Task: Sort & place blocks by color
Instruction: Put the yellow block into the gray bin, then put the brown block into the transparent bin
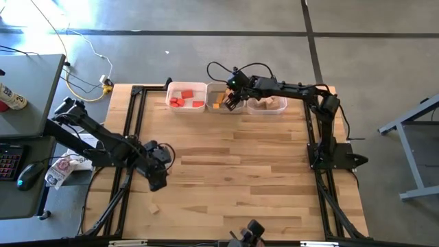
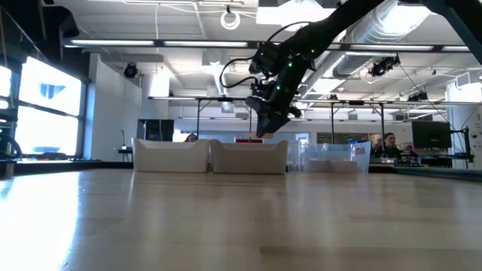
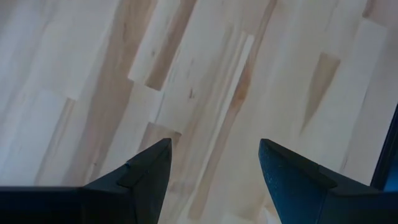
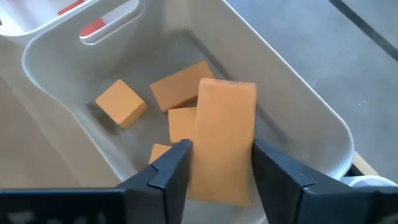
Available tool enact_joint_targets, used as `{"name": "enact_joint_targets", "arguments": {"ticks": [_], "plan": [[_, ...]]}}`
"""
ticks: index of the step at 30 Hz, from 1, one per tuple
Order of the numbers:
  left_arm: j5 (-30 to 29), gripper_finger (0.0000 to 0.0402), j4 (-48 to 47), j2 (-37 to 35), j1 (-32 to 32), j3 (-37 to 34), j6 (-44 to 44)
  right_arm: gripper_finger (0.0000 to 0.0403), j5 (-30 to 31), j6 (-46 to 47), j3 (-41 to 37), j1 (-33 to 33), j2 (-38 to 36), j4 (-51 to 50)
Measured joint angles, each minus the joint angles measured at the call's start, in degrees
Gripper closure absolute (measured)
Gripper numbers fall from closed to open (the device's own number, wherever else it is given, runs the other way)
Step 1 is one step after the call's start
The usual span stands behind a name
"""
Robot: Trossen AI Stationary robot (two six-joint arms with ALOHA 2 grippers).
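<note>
An orange-yellow wooden bar [image 4: 222,140] stands upright between the two dark fingers of the right gripper [image 4: 221,171], directly above the middle bin [image 4: 292,106]. The fingers sit on either side of the bar, close against its lower edges; whether they press it or have just let go cannot be told. Below it, on the bin floor, lie more orange-yellow blocks [image 4: 121,102], a cube and several flat pieces, loosely grouped. From above, the right gripper [image 1: 233,98] hangs over this middle bin [image 1: 221,88] in a row of three along the far edge of the wooden table [image 1: 233,171]. The bin to its left [image 1: 186,86] holds red blocks [image 1: 184,97], and the bin to its right [image 1: 274,110] holds pale wood blocks [image 1: 271,103]. One small pale block [image 1: 155,208] lies alone near the table's front left corner. The left gripper [image 1: 156,180] moves over the left side of the table, well apart from the bins, its fingers [image 3: 146,171] spread wide with only bare wood between them.
</note>
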Motion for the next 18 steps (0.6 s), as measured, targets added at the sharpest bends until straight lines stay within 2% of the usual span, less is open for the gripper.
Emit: {"name": "enact_joint_targets", "arguments": {"ticks": [7,18], "plan": [[0.0,0.0174,0.0,2.5,-4.6,0.0,-6.9,0.0203,2.2,-1.4,0.0,0.0,0.0,0.0],[1.2,0.0174,0.0,5.0,-12.6,0.0,-22.0,0.0197,-2.9,-1.6,0.0,0.2,0.0,0.0]]}}
